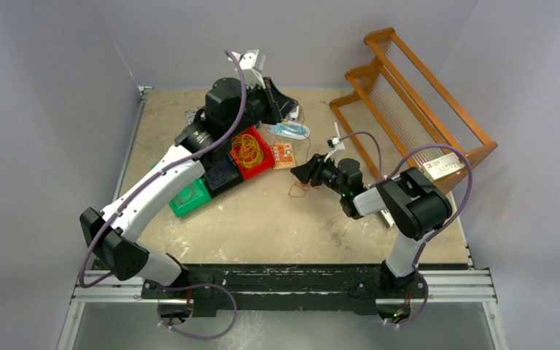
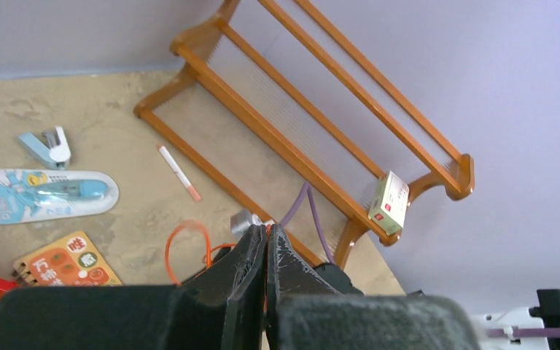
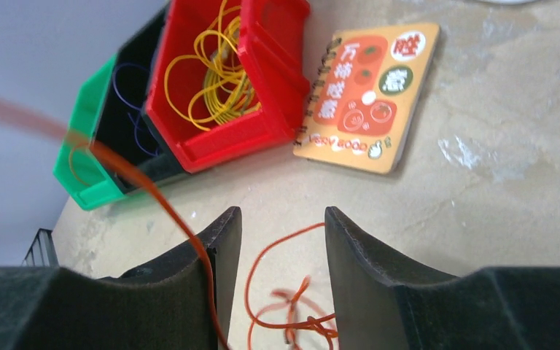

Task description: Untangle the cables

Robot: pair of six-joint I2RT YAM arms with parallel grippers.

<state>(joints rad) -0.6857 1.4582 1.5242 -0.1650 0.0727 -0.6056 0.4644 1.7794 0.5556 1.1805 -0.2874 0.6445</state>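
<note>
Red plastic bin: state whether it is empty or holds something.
Not empty: thin yellow wire loops lie coiled inside the red plastic bin.

Robot lab test cell. Evidence: L arm (image 1: 157, 182) + R arm (image 1: 408, 208) bolted at alu rail (image 1: 459, 286), near edge of worn tabletop (image 1: 277, 226). Plain lilac-grey walls (image 1: 44, 73) on 3 sides. Misc props out: wooden rack (image 1: 415, 95), coloured sorting bins (image 3: 219, 142), stapler (image 2: 47, 146), spiral notepad (image 3: 368, 91).

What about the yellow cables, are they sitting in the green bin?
No, the yellow cables lie coiled inside the red bin, while the green bin sits further along the row.
</note>
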